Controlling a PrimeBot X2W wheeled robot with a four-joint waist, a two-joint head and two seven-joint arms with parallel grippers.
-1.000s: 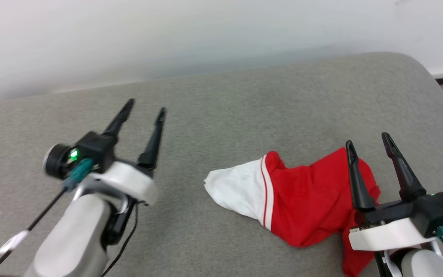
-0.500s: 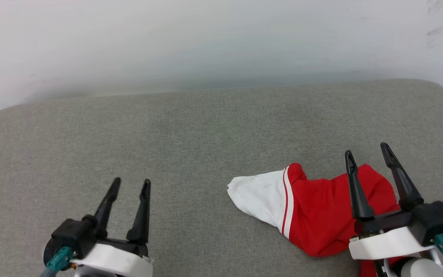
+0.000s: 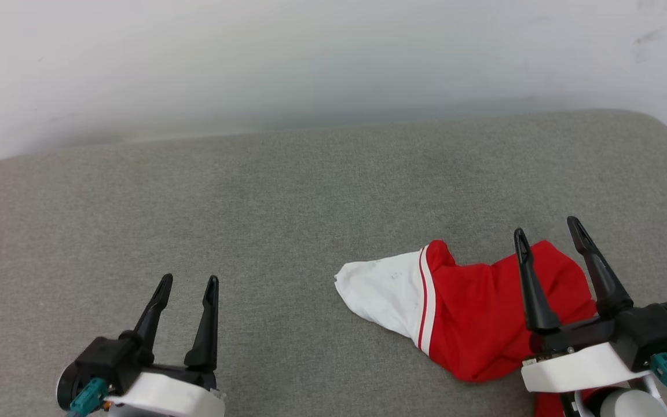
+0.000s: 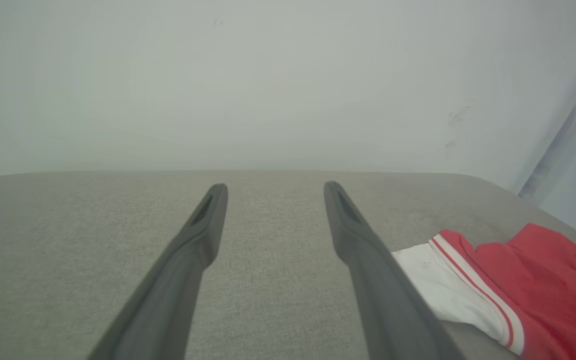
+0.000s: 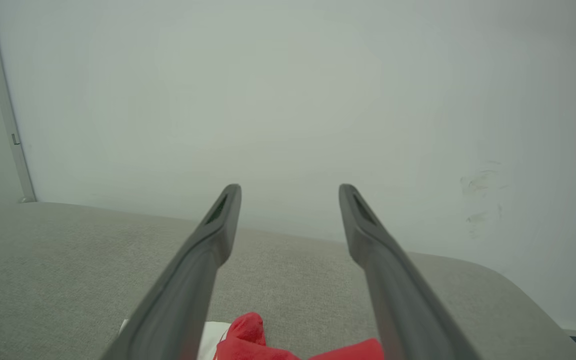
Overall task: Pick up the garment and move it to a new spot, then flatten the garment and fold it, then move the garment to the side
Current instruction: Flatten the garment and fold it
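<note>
One pale wall (image 3: 310,58) stands behind everything, and against it sits one counter (image 3: 252,220), covered in grey cloth, with rounded corners.

On the counter lies one garment (image 3: 472,313), crumpled rather than spread, on the right-hand part near the front edge. Its red body is bunched up. One white sleeve (image 3: 383,289) sticks out toward the left, with red-and-white striped trim (image 3: 424,301) where the white meets the red (any print is hidden in the folds).

There are two end effectors, each with two long dark fingers. The right end effector (image 3: 546,227) is at the garment's right end. In the head view its two fingers cross in front of the red cloth, and a strip of red shows below its wrist. Its jaws are spread wide with nothing between them. In the right wrist view the fingers (image 5: 203,270) point at the wall, and the garment (image 5: 248,335) shows low down between them.

The left end effector (image 3: 189,279) is well apart from the garment, out to its left over bare counter, on the side the white sleeve points to. It too is spread wide and empty. In the left wrist view the garment (image 4: 518,280) lies off to the right, partly behind the right-hand finger (image 4: 378,280)
</note>
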